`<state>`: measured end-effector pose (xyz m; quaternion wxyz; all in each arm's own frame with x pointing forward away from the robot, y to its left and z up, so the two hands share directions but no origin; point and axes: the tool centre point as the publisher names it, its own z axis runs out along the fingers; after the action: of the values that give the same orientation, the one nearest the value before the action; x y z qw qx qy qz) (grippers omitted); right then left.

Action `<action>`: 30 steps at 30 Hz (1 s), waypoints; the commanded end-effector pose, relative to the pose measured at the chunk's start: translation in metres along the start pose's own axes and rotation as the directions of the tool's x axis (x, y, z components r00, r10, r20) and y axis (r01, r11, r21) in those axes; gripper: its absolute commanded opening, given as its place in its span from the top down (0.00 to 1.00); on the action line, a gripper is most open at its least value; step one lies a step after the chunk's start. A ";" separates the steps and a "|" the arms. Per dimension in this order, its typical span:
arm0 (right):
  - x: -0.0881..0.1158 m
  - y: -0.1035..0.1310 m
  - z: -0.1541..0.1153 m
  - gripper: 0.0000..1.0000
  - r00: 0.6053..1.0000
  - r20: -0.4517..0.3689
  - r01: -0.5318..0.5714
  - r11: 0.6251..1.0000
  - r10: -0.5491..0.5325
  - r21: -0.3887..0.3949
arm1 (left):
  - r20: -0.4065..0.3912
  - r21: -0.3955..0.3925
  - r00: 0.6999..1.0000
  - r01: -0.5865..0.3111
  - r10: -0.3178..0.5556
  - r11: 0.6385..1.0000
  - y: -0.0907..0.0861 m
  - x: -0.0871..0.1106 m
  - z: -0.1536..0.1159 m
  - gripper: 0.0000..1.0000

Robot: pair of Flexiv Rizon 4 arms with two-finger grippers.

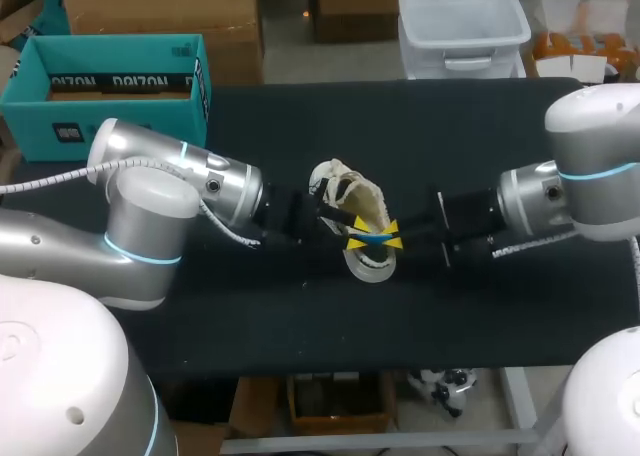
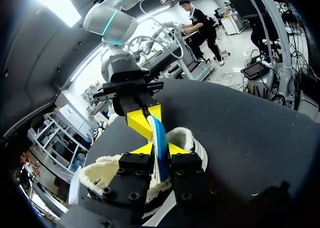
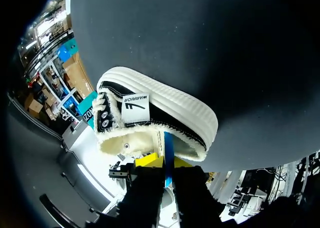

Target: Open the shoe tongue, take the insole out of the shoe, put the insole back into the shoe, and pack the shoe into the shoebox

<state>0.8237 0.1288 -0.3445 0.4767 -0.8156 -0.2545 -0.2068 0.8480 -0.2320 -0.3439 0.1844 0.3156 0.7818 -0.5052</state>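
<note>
Both left gripper [image 1: 352, 233] and right gripper [image 1: 392, 234] pinch the flat blue insole [image 1: 372, 236] at the fleecy white shoe [image 1: 350, 194]'s 6 o'clock, probably steadying it.

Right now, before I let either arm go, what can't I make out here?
Insole: its lower end, left wrist view, hidden behind the left jaws.
Shoe interior: right wrist view, hidden past its fleece lining.
Shoebox floor: head view, mostly blocked by its near wall.
</note>
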 end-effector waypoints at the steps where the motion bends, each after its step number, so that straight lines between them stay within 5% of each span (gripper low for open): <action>1: 0.004 0.004 0.007 1.00 1.000 0.016 0.009 1.000 -0.009 0.001 | -0.002 0.012 1.000 0.001 -0.001 1.000 -0.007 -0.001 -0.014 0.00; 18: -0.003 0.024 0.018 1.00 0.992 0.025 0.127 0.988 -0.125 -0.085 | -0.015 0.024 0.999 0.047 -0.047 0.999 -0.021 -0.007 -0.051 0.00; 19: -0.003 0.026 0.019 1.00 0.991 0.027 0.131 0.987 -0.129 -0.091 | 0.015 -0.038 0.999 0.044 -0.044 0.998 -0.022 -0.007 -0.053 0.00; 27: 0.005 0.030 0.027 1.00 0.985 0.089 0.157 0.980 -0.147 -0.125 | -0.021 -0.061 0.995 0.094 -0.095 0.994 -0.022 -0.006 -0.053 0.00; 28: 0.004 0.028 0.027 0.92 0.985 0.104 0.155 0.978 -0.141 -0.140 | -0.020 -0.064 0.995 0.100 -0.102 0.993 -0.023 -0.006 -0.053 0.00; 30: 0.003 0.023 0.026 0.60 0.983 0.115 0.159 0.975 -0.143 -0.154 | -0.016 -0.079 0.994 0.110 -0.112 0.991 -0.023 -0.006 -0.054 0.00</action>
<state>0.8438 0.1364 -0.3748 0.3978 -0.8286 -0.3197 -0.2303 0.8413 -0.1915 -0.3050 0.1574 0.2730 0.8146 -0.4869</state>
